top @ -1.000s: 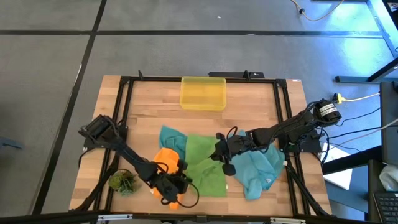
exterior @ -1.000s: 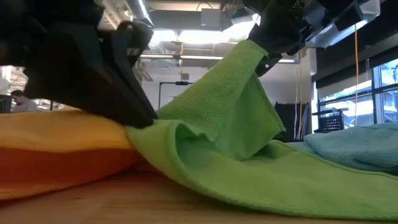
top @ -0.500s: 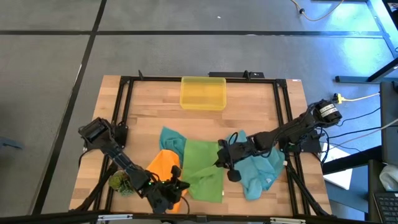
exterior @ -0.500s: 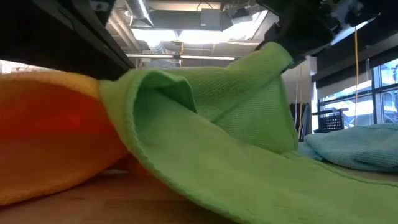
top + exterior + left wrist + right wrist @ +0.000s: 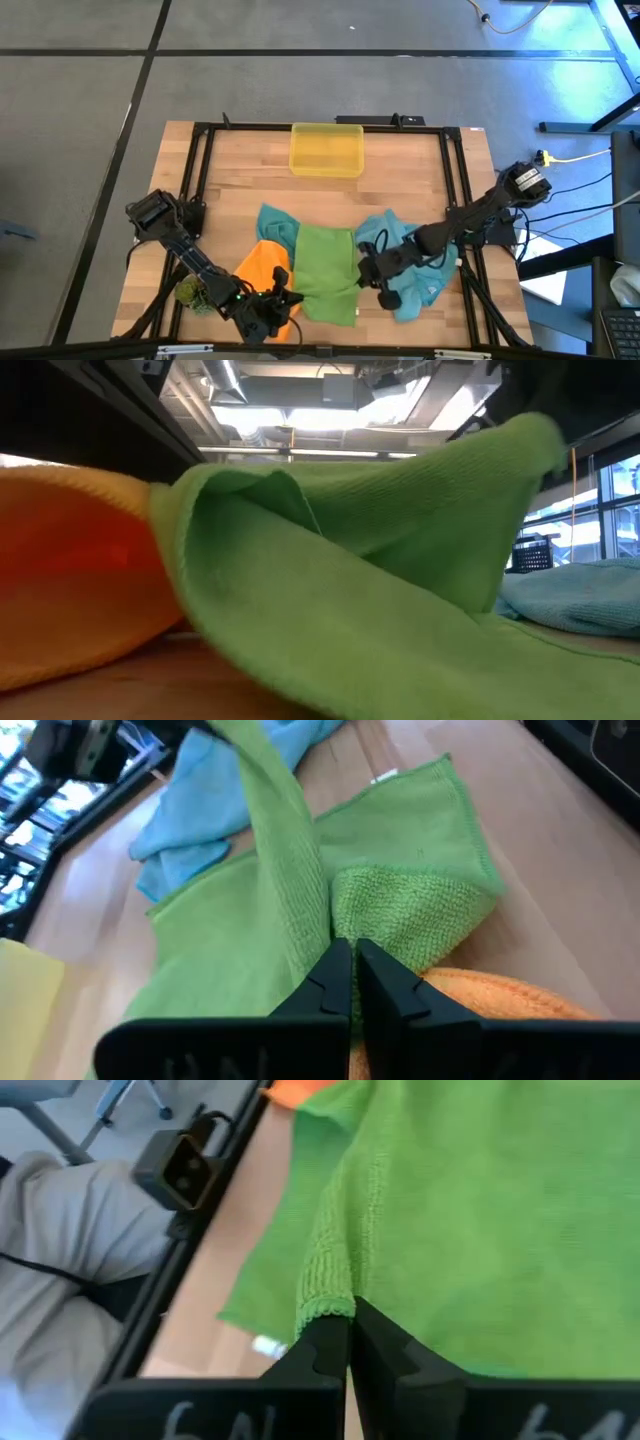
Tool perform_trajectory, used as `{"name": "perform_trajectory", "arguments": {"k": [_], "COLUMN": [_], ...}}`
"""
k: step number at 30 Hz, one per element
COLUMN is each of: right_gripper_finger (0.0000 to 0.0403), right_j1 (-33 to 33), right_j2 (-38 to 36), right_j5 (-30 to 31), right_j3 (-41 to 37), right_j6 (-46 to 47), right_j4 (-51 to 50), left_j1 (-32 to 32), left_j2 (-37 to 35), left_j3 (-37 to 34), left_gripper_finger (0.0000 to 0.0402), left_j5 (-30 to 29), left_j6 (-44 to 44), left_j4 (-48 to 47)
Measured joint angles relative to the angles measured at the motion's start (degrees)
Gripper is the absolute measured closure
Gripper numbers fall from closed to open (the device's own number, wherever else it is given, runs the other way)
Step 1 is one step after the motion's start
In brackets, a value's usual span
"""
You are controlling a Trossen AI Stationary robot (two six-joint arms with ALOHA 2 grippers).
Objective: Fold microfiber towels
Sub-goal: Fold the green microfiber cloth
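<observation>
A: Green towel [image 5: 327, 272] lies on the worktop [image 5: 400, 170] on the operator side of the yellow bin [image 5: 326, 149], partly doubled over. Orange towel [image 5: 262, 272] touches its left edge; one teal towel [image 5: 276, 224] sits between the orange one and the bin, the other teal towel [image 5: 418, 272] lies just right of the green.

B: Jaws?

A: Left gripper [image 5: 352, 972] is clamped on a green corner, farthest from the bin. Right gripper [image 5: 350, 1330] is pinched shut on the opposite green hem, lifting it, as the low view shows.

B: Risks, as I judge them?

A: Three. One: both pinches hold only a thin bit of hem, so a tug could slip the cloth out and the fold collapses. Two: the raised edge looks twisted in the left wrist view; laid down like that, the fold may land skewed. Three: the orange towel presses against the green, so dragging could bunch or carry it along.

B: The right arm crosses over the right-hand teal towel and may snag it too.
</observation>
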Motion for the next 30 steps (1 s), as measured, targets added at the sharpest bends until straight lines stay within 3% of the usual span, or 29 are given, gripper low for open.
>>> {"name": "perform_trajectory", "arguments": {"k": [6, 17, 23, 30], "right_gripper_finger": [0.0397, 0.0395, 0.0395, 0.0394], "right_j1": [1.66, -1.43, -1.30, 4.16], "right_j2": [0.00, 0.00, -0.48, -0.57], "right_j5": [2.68, 6.68, 4.69, 0.43], "right_j3": [0.03, 0.01, -0.04, -0.06], "right_j6": [1.82, 3.79, 5.35, 9.70], "right_j4": [-0.04, 1.57, 1.80, 1.97], "left_j1": [1.02, 1.81, 1.81, 1.83], "left_j2": [-0.03, -1.09, -1.76, -1.69], "left_j3": [0.01, 2.01, 2.20, 2.20], "left_gripper_finger": [0.0395, 0.0292, 0.0281, 0.0280], "left_j5": [4.59, 7.42, 9.82, 9.98], "left_j6": [-0.54, -0.46, -3.13, -4.64], "left_j4": [0.04, 1.35, 1.21, 0.98]}}
